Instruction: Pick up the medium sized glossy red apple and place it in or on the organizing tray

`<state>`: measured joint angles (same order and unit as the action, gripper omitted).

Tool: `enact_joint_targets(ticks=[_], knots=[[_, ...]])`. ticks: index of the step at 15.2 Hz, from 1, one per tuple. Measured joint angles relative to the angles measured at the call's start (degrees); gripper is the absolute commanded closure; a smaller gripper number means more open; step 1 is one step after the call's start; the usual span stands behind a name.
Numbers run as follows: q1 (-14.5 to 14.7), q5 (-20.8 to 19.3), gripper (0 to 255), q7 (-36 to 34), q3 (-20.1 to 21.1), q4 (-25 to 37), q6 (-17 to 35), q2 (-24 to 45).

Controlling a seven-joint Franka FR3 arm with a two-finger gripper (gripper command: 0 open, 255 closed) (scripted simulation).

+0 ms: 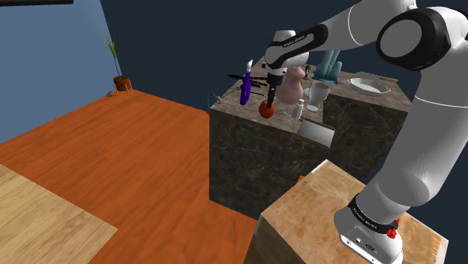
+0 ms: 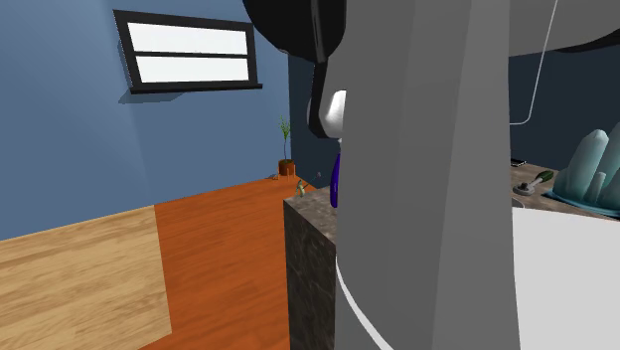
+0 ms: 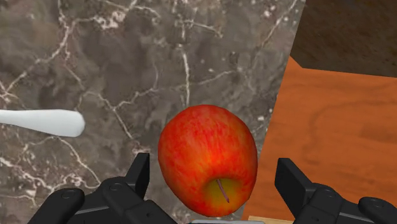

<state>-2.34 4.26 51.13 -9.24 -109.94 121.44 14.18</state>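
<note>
**A:** Where is the apple (image 3: 207, 159) now?

**B:** It is at the front edge of the dark stone counter (image 1: 247, 157). In the shoulder view it is directly at 6 o'clock under the claw (image 1: 268, 100). The wrist view shows it near the border of the stone, with the orange wooden floor (image 3: 331, 121) beyond that border.

**A:** Is the claw pinching it?

**B:** No. The two black fingers (image 3: 137, 181) are spread, one on each side of the apple. There is a small gap on each side, so they do not touch it. The apple is red with yellow streaks, and its stem hollow faces the wrist camera.

**A:** What is around it?

**B:** I count from the apple, in the shoulder view. A purple thing (image 1: 246, 88) stands upright between 10 and 11 o'clock. A pink vase (image 1: 292, 88) is at 2 o'clock, just behind the claw. A small white bottle (image 1: 298, 110) is at 3 o'clock, and a white cup (image 1: 318, 95) is a little above that line. Farther along, a teal crystal cluster is at 2 o'clock and a white basket (image 1: 369, 85) is near 3 o'clock.

**A:** And away from the counter?

**B:** A potted plant (image 1: 120, 79) stands far off at about 9 o'clock, by the blue wall. In the wrist view a white rounded handle (image 3: 41, 122) lies on the stone, apart from the apple.
</note>
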Motion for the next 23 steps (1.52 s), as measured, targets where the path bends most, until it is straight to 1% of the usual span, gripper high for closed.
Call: enact_joint_targets(ticks=[3,4,15,23], knots=[[0.0,0.0,0,0.0,0.0,0.0,0.0,0.0],[0.0,0.0,255,0.0,0.0,0.0,0.0,0.0],[0.0,0.0,255,-0.1,0.0,0.1,-0.3,-0.2],[0.1,-0.6,255,-0.5,-0.2,3.4,-5.6,-2.3]])
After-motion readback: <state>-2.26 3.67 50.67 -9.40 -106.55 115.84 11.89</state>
